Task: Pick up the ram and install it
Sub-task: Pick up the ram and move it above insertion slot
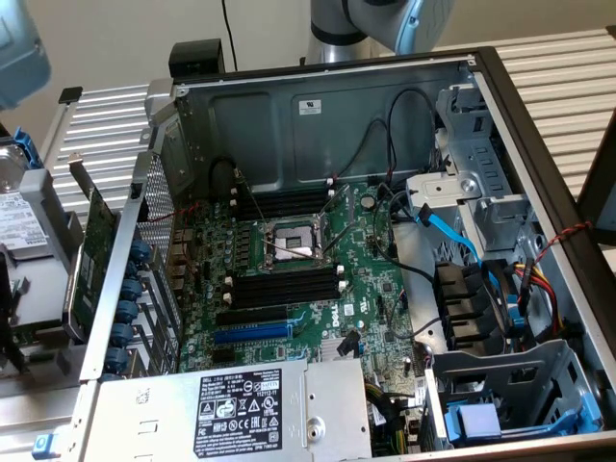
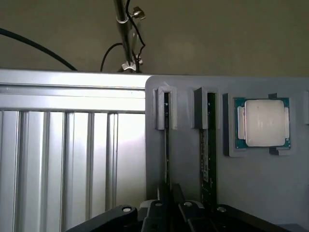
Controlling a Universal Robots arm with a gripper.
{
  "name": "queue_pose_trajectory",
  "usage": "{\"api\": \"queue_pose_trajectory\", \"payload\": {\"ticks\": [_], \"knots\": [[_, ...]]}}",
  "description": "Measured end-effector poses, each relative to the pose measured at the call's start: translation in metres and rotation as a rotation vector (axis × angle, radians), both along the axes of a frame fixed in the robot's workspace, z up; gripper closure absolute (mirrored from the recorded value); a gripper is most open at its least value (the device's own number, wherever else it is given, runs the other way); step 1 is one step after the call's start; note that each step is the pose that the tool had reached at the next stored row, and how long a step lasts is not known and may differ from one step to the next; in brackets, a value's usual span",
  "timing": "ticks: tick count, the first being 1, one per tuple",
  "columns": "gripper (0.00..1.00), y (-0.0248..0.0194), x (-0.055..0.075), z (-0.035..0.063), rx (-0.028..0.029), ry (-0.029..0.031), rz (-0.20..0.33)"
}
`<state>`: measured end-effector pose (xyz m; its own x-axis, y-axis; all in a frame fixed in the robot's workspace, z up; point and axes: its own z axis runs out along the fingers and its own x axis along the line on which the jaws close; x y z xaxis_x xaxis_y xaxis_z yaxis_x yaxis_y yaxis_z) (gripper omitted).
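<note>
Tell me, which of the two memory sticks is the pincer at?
The stick farther from the square silver chip: the pincer is centred on its end. The other stick, beside the chip, stands off to one side.

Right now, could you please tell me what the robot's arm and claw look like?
The arm is a silver-grey tube with a pale blue joint cap. The claw is black, with jointed links and small silver screw heads.
</note>
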<state>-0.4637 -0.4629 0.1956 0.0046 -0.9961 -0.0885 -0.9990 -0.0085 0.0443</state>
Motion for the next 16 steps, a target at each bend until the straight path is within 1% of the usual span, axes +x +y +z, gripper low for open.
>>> {"api": "queue_pose_trajectory", "payload": {"ticks": [2, 3, 5, 16], "knots": [[0.86, -0.0007, 0.0, 0.0041, 0.0003, 0.0071, 0.0], [0.86, -0.0011, 0.0, 0.0081, 0.0002, 0.0098, -0.001], [0.86, -0.0018, 0.0, 0.0173, -0.0001, 0.0127, -0.001], [0.86, -0.0032, 0.0, 0.0673, 0.0002, 0.0131, -0.001]]}}
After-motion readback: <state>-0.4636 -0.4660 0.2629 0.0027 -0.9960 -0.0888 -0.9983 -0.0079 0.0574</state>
